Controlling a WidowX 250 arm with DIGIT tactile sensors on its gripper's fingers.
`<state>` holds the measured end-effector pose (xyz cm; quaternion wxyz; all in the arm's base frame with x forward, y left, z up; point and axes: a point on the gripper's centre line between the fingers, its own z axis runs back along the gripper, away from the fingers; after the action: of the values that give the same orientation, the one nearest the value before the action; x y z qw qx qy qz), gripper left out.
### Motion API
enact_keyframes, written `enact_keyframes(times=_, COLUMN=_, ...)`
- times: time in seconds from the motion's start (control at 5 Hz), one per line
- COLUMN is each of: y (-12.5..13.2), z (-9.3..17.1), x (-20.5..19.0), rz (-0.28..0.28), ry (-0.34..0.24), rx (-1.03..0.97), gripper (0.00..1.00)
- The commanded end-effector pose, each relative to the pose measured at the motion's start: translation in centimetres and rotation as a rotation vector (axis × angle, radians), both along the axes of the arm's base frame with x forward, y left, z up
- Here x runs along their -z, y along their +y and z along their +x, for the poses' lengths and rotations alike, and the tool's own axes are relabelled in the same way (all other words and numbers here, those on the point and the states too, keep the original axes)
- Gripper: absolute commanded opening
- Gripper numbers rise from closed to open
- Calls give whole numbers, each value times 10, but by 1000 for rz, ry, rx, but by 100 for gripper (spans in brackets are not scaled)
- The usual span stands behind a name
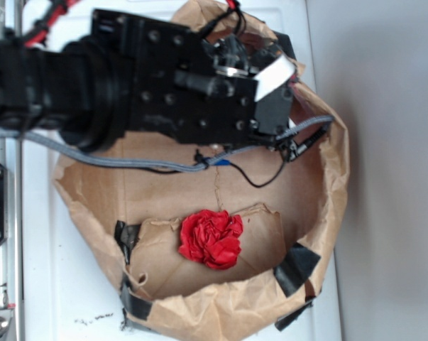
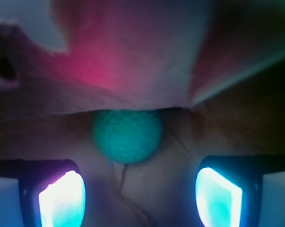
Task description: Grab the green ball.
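Two views on my screen. Exterior: the black arm [image 1: 128, 85] reaches in from 9 o'clock over a taped brown paper bag [image 1: 334, 213] rolled down into a bowl shape, with a crumpled red paper wad [image 1: 211, 238] lying at about 6 o'clock inside. I can't spot the ball there. Wrist: the green ball [image 2: 126, 135] sits dead centre against the paper wall, ahead of the gripper [image 2: 140, 198], whose glowing pads [image 2: 62, 198] stand wide apart, not touching it.

Below me sits a brown paper bag [image 1: 320, 213], patched with black tape [image 1: 296, 268]. A crumpled red paper wad [image 1: 211, 238] lies on its floor.
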<state>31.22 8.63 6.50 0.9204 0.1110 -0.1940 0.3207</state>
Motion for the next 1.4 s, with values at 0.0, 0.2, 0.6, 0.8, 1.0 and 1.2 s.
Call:
enact_keyframes(times=0.0, y=15, z=16, x=-18, rz=40, ry=-78, rx=-41, gripper=100)
enact_keyframes(times=0.2, y=20, z=25, x=-21, rz=55, ry=-88, rx=-50, gripper=100)
enact_keyframes(times=0.6, y=24, z=39, x=-11, rz=157, ry=-81, rx=-93, gripper=100)
enact_keyframes(times=0.8, y=20, z=45, x=-2, rz=167, ry=-62, rx=-86, gripper=81)
enact_keyframes(times=1.0, y=16, z=43, x=1, rz=165, ry=-62, rx=-79, gripper=0)
enact_keyframes(times=1.2, y=12, z=41, x=1, rz=182, ry=-68, rx=-66, gripper=0)
